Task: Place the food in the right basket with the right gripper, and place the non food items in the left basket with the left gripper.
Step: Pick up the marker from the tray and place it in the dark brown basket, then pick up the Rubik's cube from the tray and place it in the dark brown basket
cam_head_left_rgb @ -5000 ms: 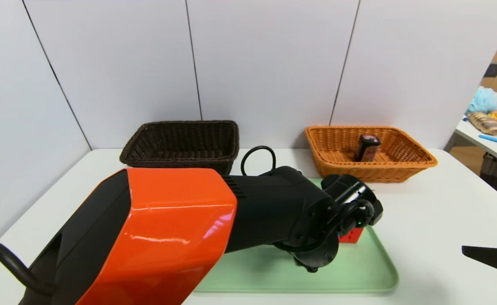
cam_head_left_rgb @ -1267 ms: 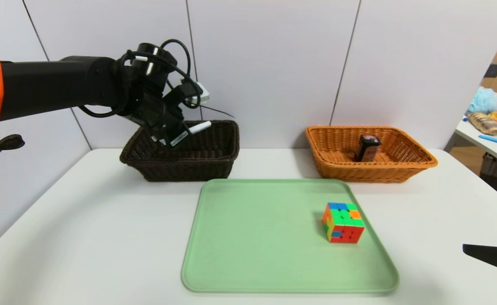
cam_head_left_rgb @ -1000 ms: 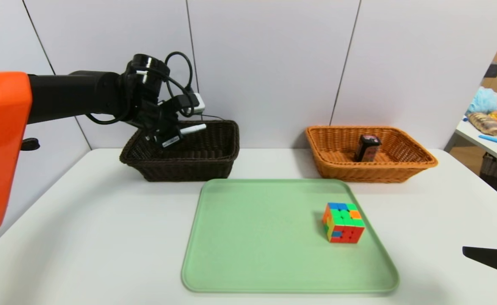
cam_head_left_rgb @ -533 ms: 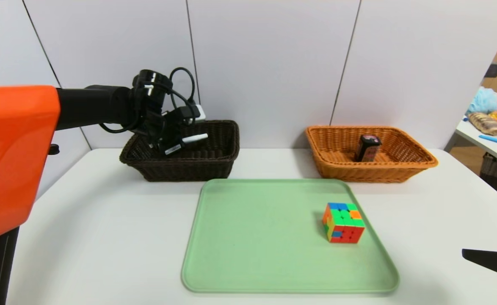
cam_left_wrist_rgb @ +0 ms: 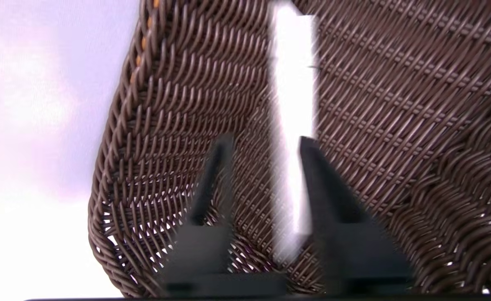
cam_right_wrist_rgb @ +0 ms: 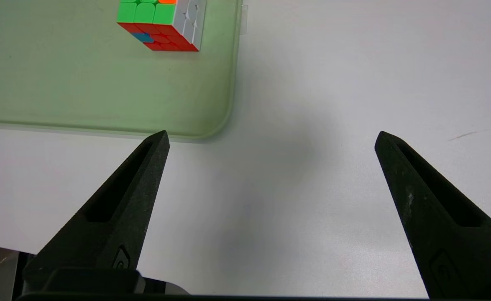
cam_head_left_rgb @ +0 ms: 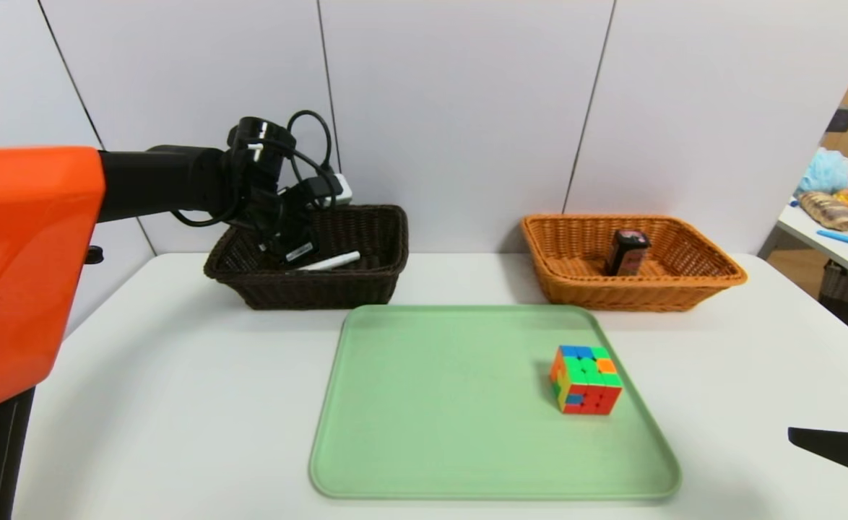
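Note:
My left gripper (cam_head_left_rgb: 290,244) hangs inside the dark brown left basket (cam_head_left_rgb: 323,292), open. A white pen (cam_head_left_rgb: 331,261) lies below it on the basket floor, free of the fingers. In the left wrist view the white pen (cam_left_wrist_rgb: 293,83) runs blurred past one finger of the left gripper (cam_left_wrist_rgb: 265,140), over the weave of the brown basket (cam_left_wrist_rgb: 396,83). A colourful puzzle cube (cam_head_left_rgb: 586,379) sits on the green tray (cam_head_left_rgb: 431,448), also seen as the cube (cam_right_wrist_rgb: 159,23). My right gripper (cam_right_wrist_rgb: 270,138) is open and empty above the table, parked at the right gripper (cam_head_left_rgb: 836,442) spot.
The orange right basket (cam_head_left_rgb: 684,285) holds a dark upright packet (cam_head_left_rgb: 626,253). The green tray's corner (cam_right_wrist_rgb: 212,125) lies close ahead of the right fingers. White wall panels stand directly behind both baskets. A side table with clutter (cam_head_left_rgb: 839,202) is at far right.
The left arm came down into the brown basket, its gripper opened, and the white pen dropped from it onto the basket floor. The right arm and the cube did not move.

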